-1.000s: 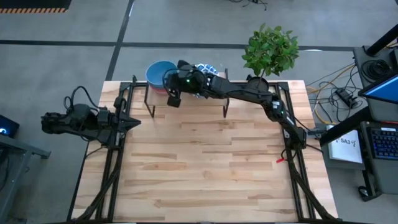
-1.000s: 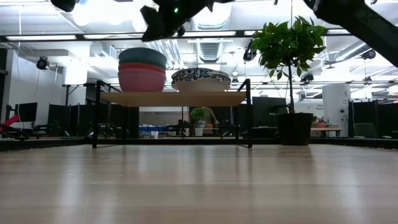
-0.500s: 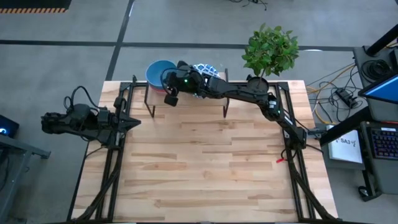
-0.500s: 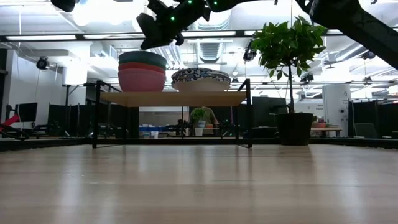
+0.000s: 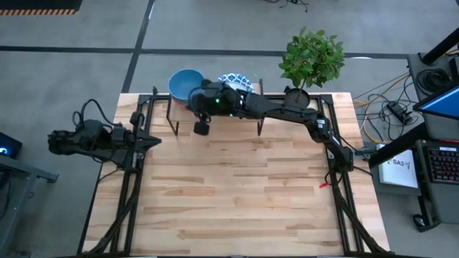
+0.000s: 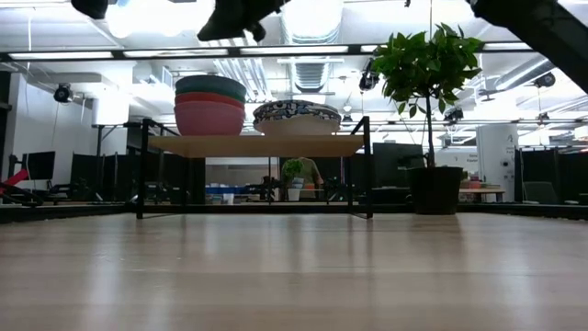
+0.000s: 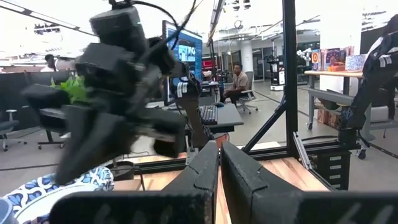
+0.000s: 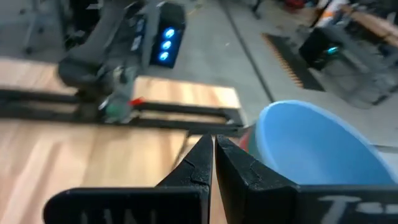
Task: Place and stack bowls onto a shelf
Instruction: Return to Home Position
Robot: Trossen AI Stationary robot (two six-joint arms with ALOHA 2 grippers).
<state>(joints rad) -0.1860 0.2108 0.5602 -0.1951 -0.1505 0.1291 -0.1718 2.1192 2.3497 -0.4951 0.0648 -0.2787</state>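
On the shelf (image 5: 215, 107) at the table's far edge stand two stacks of bowls. The plain stack (image 6: 210, 103) shows pink, red and green from the side, with a blue bowl (image 5: 185, 83) on top. The stack with patterned rims (image 5: 235, 79) stands to its right. My right gripper (image 5: 201, 128) hangs shut over the shelf's near edge, just on the near side of the blue bowl (image 8: 317, 146), holding nothing. My left gripper (image 5: 145, 141) waits shut at the table's left edge.
A potted plant (image 5: 312, 57) stands at the far right corner, beside the shelf. The black frame rails (image 5: 129, 186) run along the table's left and right sides. Bare wood (image 5: 237, 186) lies between them, on the near side of the shelf.
My right gripper has drawn back from above the blue bowl toward the table's near edge. The bowl stacks have kept still on the shelf.
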